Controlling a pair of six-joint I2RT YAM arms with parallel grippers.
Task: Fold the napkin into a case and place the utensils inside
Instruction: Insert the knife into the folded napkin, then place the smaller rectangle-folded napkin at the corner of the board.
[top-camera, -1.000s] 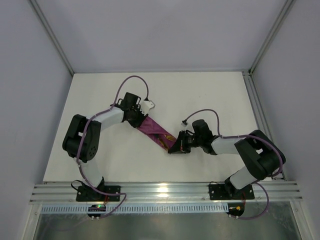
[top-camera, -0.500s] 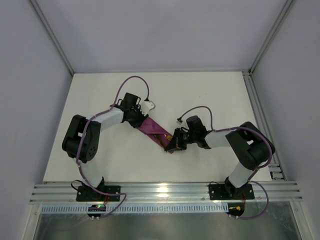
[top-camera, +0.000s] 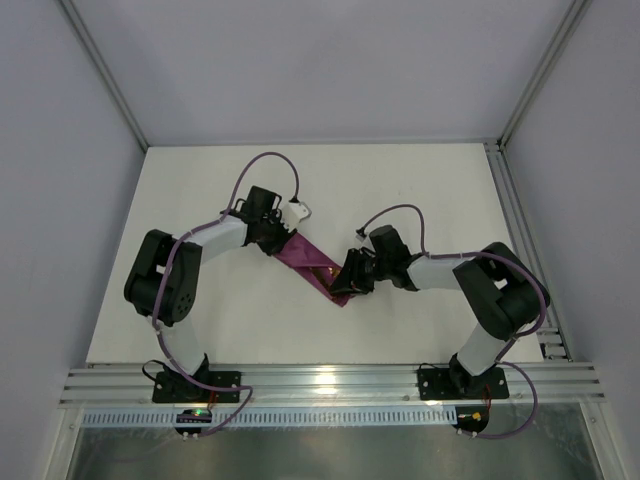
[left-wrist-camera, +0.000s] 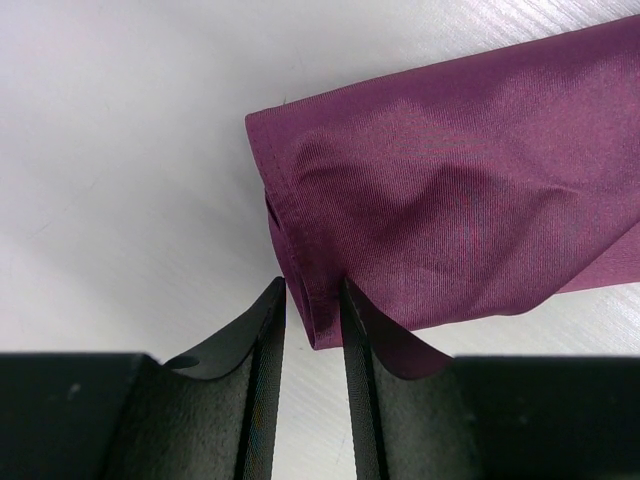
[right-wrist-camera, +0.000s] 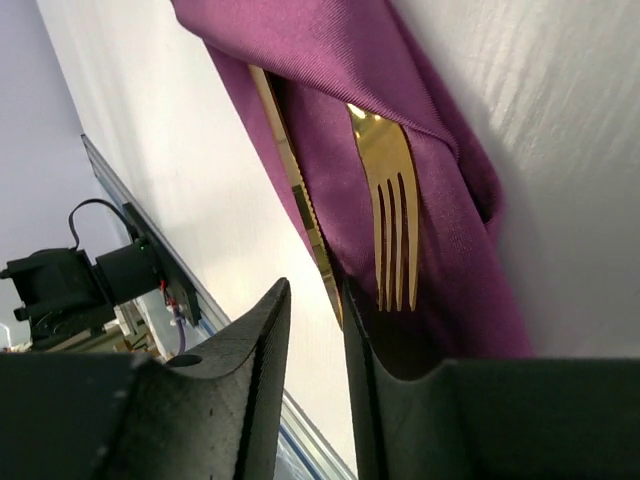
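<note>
1. Pale grey walls close the room in around the case on three sides, with slanting aluminium posts at the corners beyond it.
2. The white table bears the case near its middle. Its surface is matt and looks faintly ribbed in the wrist views. A grooved metal rail runs along the table's edge, well to the near side of the case.
3. The left arm and right arm, black and white with purple cables, bend in toward the case from either side.
4. The case is a slim magenta band of folded cloth. It lies flat and diagonal, from far-left to near-right.
5. The left gripper is at the case's far-left end, its fingers slightly apart at the folded hem there.
6. The right gripper is at the case's near-right, open end. Its fingers stand slightly apart, with bare table and the knife's tip showing between them.
7. The gold fork lies in that open end under a flap of cloth, tines pointing outward.
8. The gold knife lies just beside the fork in the same fold. Its tip reaches the right gripper, though whether it touches a finger is hard to tell.
</note>
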